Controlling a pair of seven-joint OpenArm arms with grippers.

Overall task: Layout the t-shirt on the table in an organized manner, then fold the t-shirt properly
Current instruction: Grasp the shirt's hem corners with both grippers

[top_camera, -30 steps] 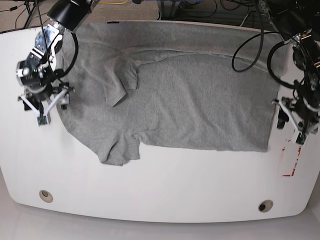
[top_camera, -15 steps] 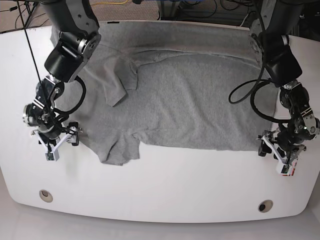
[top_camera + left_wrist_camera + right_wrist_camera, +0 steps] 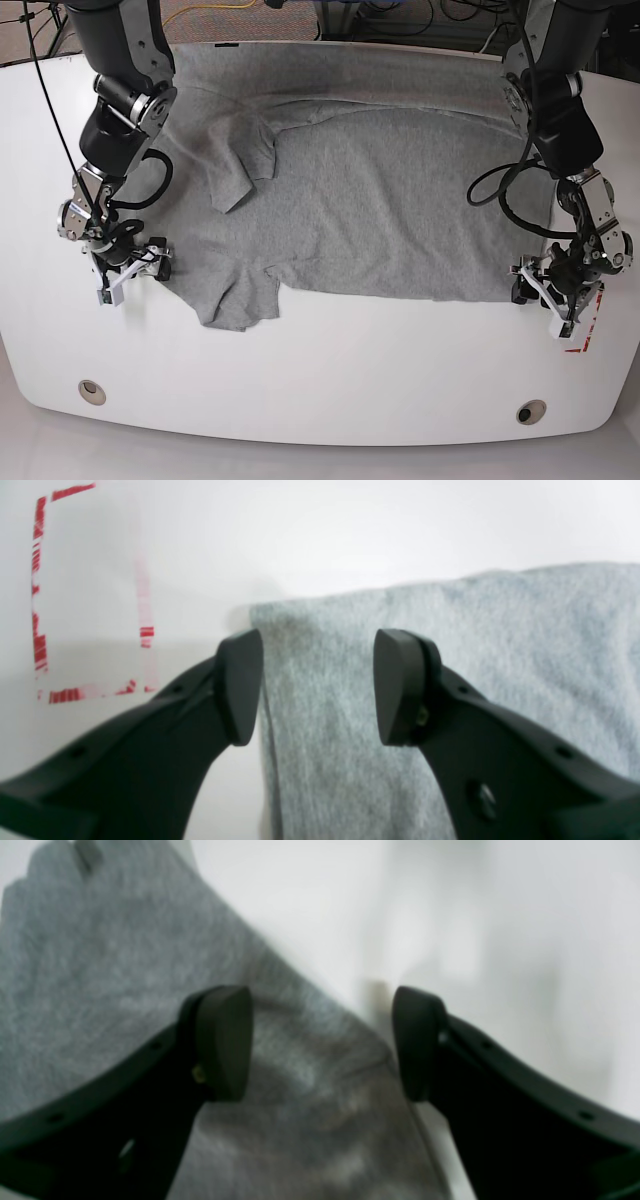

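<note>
- Heather-grey soft knit t-shirt (image 3: 370, 190) lies spread over the far half of the smooth white table (image 3: 320, 390), sleeves rumpled.
- Left gripper (image 3: 317, 687): black curved jaws apart, straddling the shirt's hem corner nr red rectangle mark (image 3: 90, 595).
- Right gripper (image 3: 320, 1042): jaws apart over the shirt's curved edge.

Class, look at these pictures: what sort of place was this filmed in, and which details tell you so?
Probably a robotics lab: two black robot arms over a white table, loose cables behind it, and a red-outlined rectangle marked on the tabletop beside the t-shirt.
</note>
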